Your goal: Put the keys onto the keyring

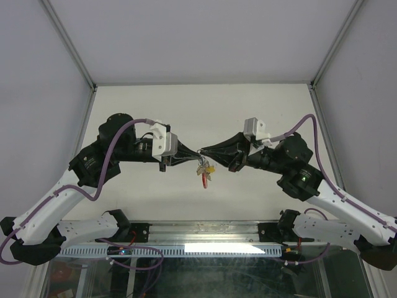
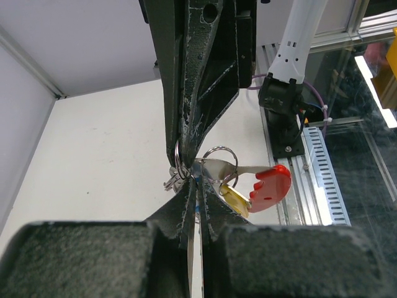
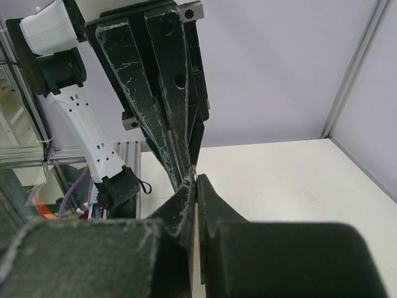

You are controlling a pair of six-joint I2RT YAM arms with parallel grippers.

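My two grippers meet tip to tip above the middle of the table. The left gripper [image 1: 195,153] [image 2: 197,181] is shut, with a sliver of a blue key [image 2: 196,206] between its fingers. Facing it, the right gripper [image 1: 203,151] [image 3: 195,180] is shut on the thin silvery keyring [image 2: 178,156] [image 3: 194,176]. From the meeting point hangs a bunch: a red-headed key [image 2: 272,186] [image 1: 204,180], a yellow-headed key [image 2: 234,200] [image 1: 210,166] and a second small ring [image 2: 218,158]. In the right wrist view the keys are hidden behind the fingers.
The white table [image 1: 205,105] lies below the bunch, with grey enclosure walls on three sides. An aluminium rail [image 1: 205,239] with cables runs along the near edge between the arm bases. The right arm's base [image 2: 282,105] stands beside it.
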